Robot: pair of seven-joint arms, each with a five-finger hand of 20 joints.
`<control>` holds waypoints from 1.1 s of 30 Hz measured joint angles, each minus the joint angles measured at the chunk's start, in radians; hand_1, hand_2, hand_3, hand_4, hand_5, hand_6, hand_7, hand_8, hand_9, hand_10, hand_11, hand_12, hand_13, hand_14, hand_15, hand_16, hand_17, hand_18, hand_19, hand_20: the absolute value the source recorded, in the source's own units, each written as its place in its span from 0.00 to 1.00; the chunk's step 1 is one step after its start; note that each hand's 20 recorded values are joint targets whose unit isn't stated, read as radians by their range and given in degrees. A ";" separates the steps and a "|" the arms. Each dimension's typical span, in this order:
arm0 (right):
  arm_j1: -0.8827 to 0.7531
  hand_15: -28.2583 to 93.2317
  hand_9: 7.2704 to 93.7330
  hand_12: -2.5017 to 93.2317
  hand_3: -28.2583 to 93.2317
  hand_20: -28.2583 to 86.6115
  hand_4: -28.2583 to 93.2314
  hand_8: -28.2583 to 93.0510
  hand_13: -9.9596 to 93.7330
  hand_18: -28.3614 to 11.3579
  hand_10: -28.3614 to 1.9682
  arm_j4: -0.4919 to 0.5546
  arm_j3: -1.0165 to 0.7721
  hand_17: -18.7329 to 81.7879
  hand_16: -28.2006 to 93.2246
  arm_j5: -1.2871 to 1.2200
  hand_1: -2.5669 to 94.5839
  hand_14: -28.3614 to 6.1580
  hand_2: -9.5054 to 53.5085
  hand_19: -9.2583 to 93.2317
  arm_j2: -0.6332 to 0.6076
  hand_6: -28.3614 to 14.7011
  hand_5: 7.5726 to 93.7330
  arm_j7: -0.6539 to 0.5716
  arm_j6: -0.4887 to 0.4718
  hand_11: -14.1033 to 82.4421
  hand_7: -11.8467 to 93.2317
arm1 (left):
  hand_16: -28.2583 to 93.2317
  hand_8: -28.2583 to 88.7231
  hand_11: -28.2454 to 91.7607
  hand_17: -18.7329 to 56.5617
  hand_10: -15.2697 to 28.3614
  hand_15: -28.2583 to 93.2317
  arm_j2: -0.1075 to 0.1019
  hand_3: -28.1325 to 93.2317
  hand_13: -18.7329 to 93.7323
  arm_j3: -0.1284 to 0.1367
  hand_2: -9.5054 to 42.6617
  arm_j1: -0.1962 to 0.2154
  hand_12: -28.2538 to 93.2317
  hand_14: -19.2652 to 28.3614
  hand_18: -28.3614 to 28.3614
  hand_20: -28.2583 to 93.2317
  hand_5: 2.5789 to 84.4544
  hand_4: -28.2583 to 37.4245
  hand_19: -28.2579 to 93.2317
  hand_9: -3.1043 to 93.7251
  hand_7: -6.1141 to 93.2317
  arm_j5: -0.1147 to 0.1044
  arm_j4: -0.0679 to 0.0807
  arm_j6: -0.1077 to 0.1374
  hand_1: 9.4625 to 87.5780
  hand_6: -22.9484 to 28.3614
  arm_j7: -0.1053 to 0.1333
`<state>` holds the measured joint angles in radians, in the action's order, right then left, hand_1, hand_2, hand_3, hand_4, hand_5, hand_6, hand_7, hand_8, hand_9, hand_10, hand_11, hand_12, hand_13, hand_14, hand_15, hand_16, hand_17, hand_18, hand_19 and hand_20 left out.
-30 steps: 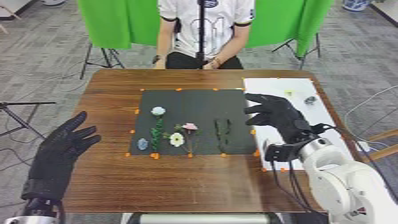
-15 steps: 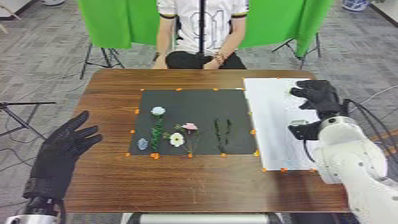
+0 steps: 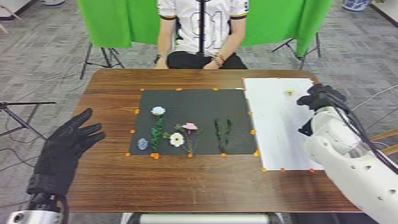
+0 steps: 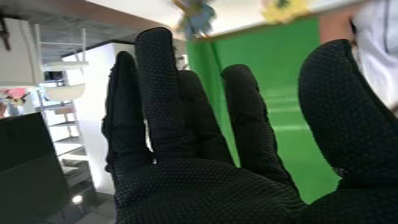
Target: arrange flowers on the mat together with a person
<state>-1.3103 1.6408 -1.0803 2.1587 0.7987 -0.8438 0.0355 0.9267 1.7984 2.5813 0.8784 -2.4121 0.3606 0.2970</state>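
On the dark mat (image 3: 191,102), the white rose-like flower (image 3: 158,110) lies toward the left, its leafy green stem (image 3: 157,131) running toward the near edge. The small blue-grey flower (image 3: 142,144) is just left of that stem, by the near left corner. Right of the stem lies the open white blossom (image 3: 176,139), with the pink flower (image 3: 189,126) just beyond it and slightly right. Two leafy green sprigs (image 3: 221,136) lie side by side on the mat's right half.

Right of the mat, the white sheet (image 3: 280,135) bears the yellow flower (image 3: 289,92) in its far part. The right wrist view also shows a bluish flower (image 4: 197,19) on the white surface, apart from the yellow one.

The right hand (image 3: 322,97) is at the sheet's far right edge, fingers extended and gripping nothing. The left hand (image 3: 67,137) is over the left side of the brown wooden table (image 3: 178,190), well apart from the mat, its fingers loosely spread and empty.
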 measured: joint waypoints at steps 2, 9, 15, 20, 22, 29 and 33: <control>0.037 0.70 0.37 0.18 0.86 0.34 0.02 0.14 0.57 0.20 0.29 -0.039 0.033 0.37 0.29 -0.003 0.36 0.36 0.10 0.76 -0.001 0.64 0.39 -0.006 -0.004 0.25 0.23 | 0.16 0.15 0.44 0.11 0.78 0.64 -0.004 0.87 0.36 -0.004 0.27 -0.007 0.33 0.96 0.94 0.32 0.35 0.00 0.63 0.36 0.21 0.000 0.000 0.000 0.10 0.55 0.000; 0.118 0.70 0.35 0.17 0.86 0.33 0.02 0.14 0.55 0.21 0.29 -0.094 0.088 0.37 0.28 -0.003 0.37 0.37 0.09 0.77 -0.012 0.65 0.35 -0.011 -0.109 0.24 0.23 | 0.16 0.15 0.44 0.11 0.78 0.64 -0.008 0.87 0.36 -0.019 0.27 -0.022 0.32 0.96 0.94 0.32 0.35 0.00 0.63 0.36 0.21 0.000 0.003 0.000 0.10 0.55 0.000; 0.184 0.71 0.35 0.18 0.87 0.32 0.02 0.14 0.55 0.21 0.30 -0.165 0.130 0.37 0.28 -0.012 0.37 0.38 0.09 0.78 -0.011 0.67 0.34 -0.009 -0.190 0.24 0.23 | 0.16 0.15 0.44 0.11 0.78 0.64 -0.010 0.87 0.36 -0.030 0.28 -0.024 0.32 0.96 0.94 0.32 0.35 0.00 0.63 0.36 0.21 -0.002 0.006 0.000 0.10 0.55 0.006; 0.204 0.70 0.38 0.18 0.87 0.32 0.02 0.14 0.56 0.22 0.35 -0.210 0.129 0.37 0.28 -0.014 0.38 0.39 0.10 0.78 0.004 0.69 0.37 0.002 -0.210 0.25 0.25 | 0.16 0.15 0.44 0.11 0.78 0.64 -0.016 0.87 0.37 -0.032 0.27 -0.025 0.32 0.95 0.94 0.32 0.35 0.00 0.63 0.36 0.21 -0.003 0.007 0.003 0.11 0.55 0.015; 0.210 0.70 0.38 0.18 0.87 0.32 0.02 0.13 0.56 0.23 0.37 -0.223 0.129 0.37 0.28 -0.014 0.39 0.40 0.10 0.78 0.011 0.70 0.37 0.016 -0.222 0.25 0.25 | 0.16 0.15 0.44 0.11 0.78 0.64 -0.016 0.87 0.36 -0.032 0.27 -0.025 0.32 0.96 0.94 0.32 0.35 0.00 0.63 0.36 0.21 -0.003 0.008 0.004 0.11 0.55 0.020; 0.225 0.68 0.48 0.17 0.88 0.32 0.01 0.12 0.60 0.24 0.43 -0.245 0.149 0.38 0.28 -0.002 0.42 0.45 0.07 0.77 0.030 0.71 0.45 0.101 -0.268 0.28 0.27 | 0.16 0.15 0.44 0.11 0.78 0.64 -0.015 0.87 0.36 -0.039 0.27 -0.024 0.33 0.95 0.94 0.32 0.35 0.00 0.63 0.36 0.21 -0.007 0.010 0.007 0.11 0.55 0.034; 0.242 0.66 0.57 0.17 0.87 0.31 0.00 0.11 0.67 0.27 0.49 -0.256 0.168 0.41 0.30 0.014 0.47 0.51 0.05 0.79 0.042 0.73 0.54 0.088 -0.268 0.32 0.29 | 0.16 0.15 0.44 0.11 0.78 0.64 -0.015 0.87 0.36 -0.042 0.27 -0.024 0.33 0.95 0.94 0.32 0.35 0.00 0.63 0.36 0.21 -0.007 0.011 0.007 0.11 0.55 0.036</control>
<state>-1.0687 1.3846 -0.9124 2.1727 0.8411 -0.7560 -0.2321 0.9117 1.7569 2.5568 0.8710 -2.4010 0.3679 0.3328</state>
